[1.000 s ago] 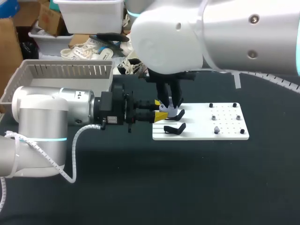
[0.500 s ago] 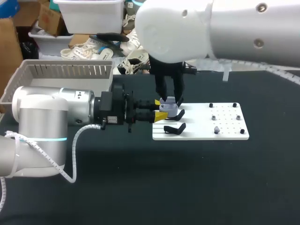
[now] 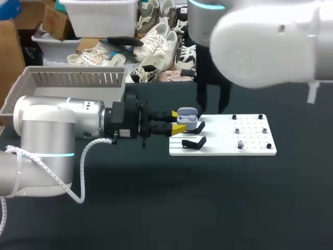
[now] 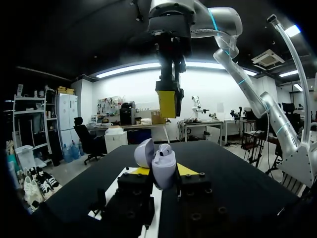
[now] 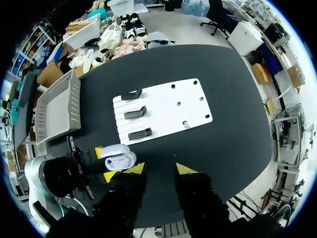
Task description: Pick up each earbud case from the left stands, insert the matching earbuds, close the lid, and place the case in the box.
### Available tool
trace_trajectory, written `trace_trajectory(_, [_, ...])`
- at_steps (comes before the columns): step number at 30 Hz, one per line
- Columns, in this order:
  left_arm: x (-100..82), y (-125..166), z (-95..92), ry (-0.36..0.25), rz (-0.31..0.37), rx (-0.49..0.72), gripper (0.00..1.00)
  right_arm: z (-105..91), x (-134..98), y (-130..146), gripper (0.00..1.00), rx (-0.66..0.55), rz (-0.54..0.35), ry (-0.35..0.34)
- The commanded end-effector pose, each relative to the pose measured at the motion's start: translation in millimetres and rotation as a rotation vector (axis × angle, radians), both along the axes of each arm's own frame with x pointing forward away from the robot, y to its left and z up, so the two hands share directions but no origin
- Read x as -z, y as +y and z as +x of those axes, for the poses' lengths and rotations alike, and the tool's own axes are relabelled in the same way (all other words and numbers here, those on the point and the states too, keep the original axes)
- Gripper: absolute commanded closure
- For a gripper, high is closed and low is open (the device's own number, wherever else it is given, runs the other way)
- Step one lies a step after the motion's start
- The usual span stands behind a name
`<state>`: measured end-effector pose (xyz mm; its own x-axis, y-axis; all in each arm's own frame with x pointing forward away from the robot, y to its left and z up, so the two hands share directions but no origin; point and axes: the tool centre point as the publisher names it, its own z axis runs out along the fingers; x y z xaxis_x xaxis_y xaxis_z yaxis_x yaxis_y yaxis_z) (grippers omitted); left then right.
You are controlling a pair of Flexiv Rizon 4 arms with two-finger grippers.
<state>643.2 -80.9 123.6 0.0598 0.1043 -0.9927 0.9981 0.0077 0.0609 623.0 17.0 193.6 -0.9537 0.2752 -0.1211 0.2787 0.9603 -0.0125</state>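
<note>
Squarely clamped in the left gripper (image 3: 178, 121) sits the open earbud case (image 3: 188, 119), the right gripper (image 5: 159, 168) spread empty above.

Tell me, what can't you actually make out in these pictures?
- Grey piece on the white board: too small in any view to name.
- Floor of the box: partly covered by the left arm in the head view.
</note>
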Motion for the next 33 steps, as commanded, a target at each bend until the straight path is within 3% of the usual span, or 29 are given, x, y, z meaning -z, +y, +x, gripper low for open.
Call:
trace_trajectory(1, [0.3,0.2,-0.5,-0.001,-0.002,-0.002,1.0,-17.6,6.6,-39.4,0.61,-0.016,0.158,-0.157])
trace_trajectory(7, [0.3,0.2,-0.5,-0.001,-0.002,-0.002,1.0,-17.6,20.3,-61.5,0.56,-0.008,0.143,-0.113])
trace_trajectory(15, [0.3,0.2,-0.5,-0.001,-0.002,-0.002,1.0,-12.7,42.5,-74.5,0.58,-0.025,0.171,-0.065])
trace_trajectory(24, [0.3,0.2,-0.5,-0.001,-0.002,-0.002,1.0,1.3,75.8,-82.6,0.58,0.0,0.119,-0.028])
trace_trajectory(33, [0.3,0.2,-0.5,-0.001,-0.002,-0.002,1.0,8.7,100.5,-92.5,0.61,0.041,0.125,-0.027])
